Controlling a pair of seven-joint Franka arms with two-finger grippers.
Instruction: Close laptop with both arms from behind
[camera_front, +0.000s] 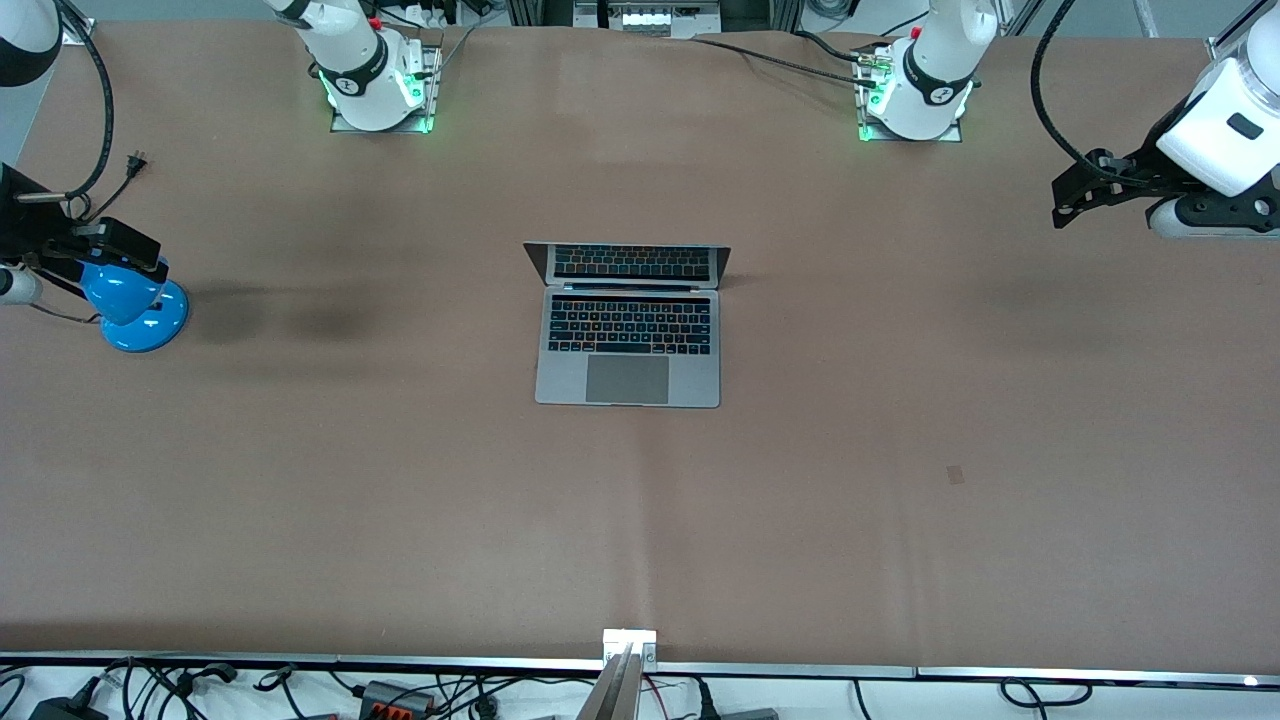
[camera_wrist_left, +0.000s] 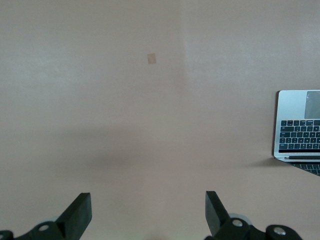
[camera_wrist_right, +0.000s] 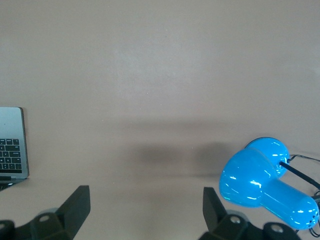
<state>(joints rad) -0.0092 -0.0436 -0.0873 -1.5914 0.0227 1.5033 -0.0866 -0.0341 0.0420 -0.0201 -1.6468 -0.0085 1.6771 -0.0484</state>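
Midway between left gripper and right gripper, both spread wide, empty, well apart from it: open laptop, hinge line toward the bases, equally near to each.

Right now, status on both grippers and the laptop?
Left gripper open, right gripper open, both over bare table at their own ends. Laptop open, mid-table, untouched. Blue lamp off to the right of right gripper, clear of laptop.
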